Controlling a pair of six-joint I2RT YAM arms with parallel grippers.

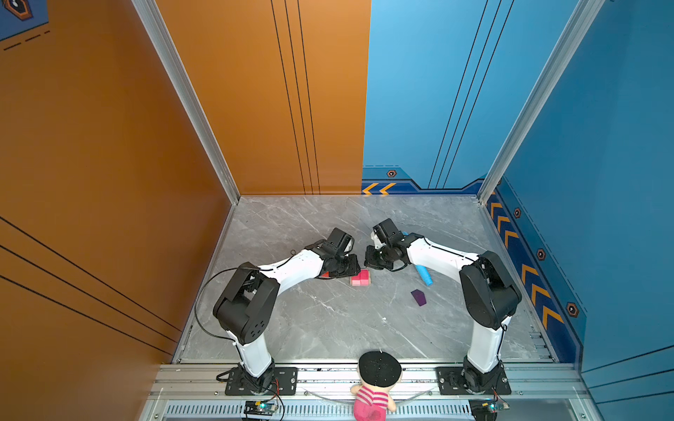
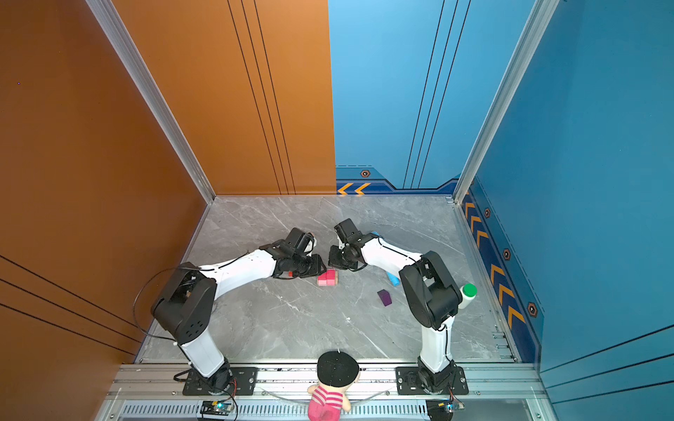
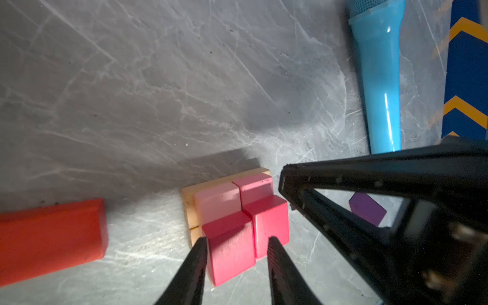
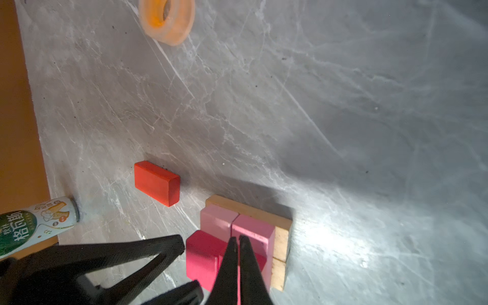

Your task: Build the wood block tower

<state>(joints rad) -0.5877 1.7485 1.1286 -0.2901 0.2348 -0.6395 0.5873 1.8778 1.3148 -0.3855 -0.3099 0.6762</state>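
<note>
Assembly sat near mid-table between both arms: two tan slabs (image 3: pixel 188 211) lay side by side on the grey table (image 3: pixel 132 92). They carried two pale pink bricks (image 3: pixel 216 203), with two magenta cubes (image 3: pixel 269 224) set on top of the bricks. Jaws of the left gripper (image 3: pixel 237 238) stood spread, one finger on each side of the cube nearer to it. Fingers of the right gripper (image 4: pixel 237 237) were pressed together, holding nothing, with their tips above the cubes. One red brick (image 4: pixel 155 182) lay flat near the stack, not touching it. One purple house-shaped piece (image 1: pixel 418 297) lay well apart, toward the right arm.
</note>
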